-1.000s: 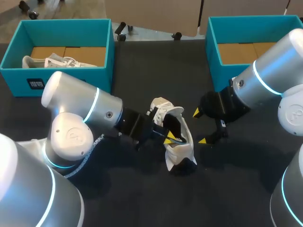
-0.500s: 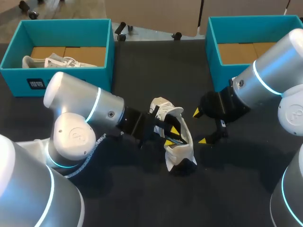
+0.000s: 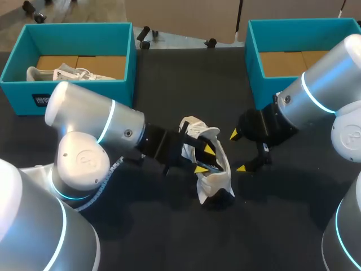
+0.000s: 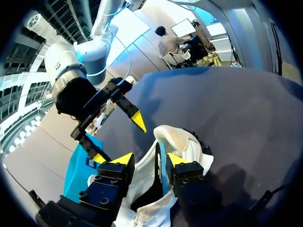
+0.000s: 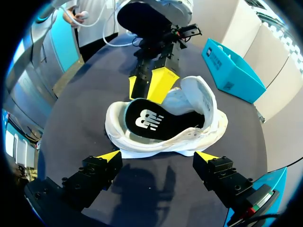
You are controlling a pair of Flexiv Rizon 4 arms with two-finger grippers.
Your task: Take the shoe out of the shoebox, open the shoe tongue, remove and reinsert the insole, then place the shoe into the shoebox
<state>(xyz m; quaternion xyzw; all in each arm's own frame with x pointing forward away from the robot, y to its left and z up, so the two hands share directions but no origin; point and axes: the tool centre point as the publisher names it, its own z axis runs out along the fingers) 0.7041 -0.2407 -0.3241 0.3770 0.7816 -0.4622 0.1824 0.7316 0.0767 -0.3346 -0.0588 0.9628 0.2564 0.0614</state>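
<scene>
A white shoe [image 3: 213, 176] stands on its sole mid-table, its opening facing up. The black insole [image 5: 156, 123] shows inside it. My left gripper [image 3: 205, 158] is at the shoe's opening, fingers apart, with the insole standing between them in the left wrist view. Its yellow tips [image 5: 163, 80] stand just behind the shoe's collar in the right wrist view. My right gripper [image 3: 237, 151] hangs open a short way right of the shoe [image 5: 189, 94], holding nothing, fingers [image 5: 110, 155] spread wider than the shoe.
A teal shoebox [image 3: 84, 93] at the back left holds another white shoe [image 3: 62, 73]. A second teal box [image 3: 259, 62] stands at the back right behind my right arm, showing a cardboard floor. Black tabletop [image 3: 169, 237] lies in front of the shoe.
My left gripper's fingers have spread apart at the shoe's opening and the arm has shifted slightly. The shoe and the right arm have stayed put.
</scene>
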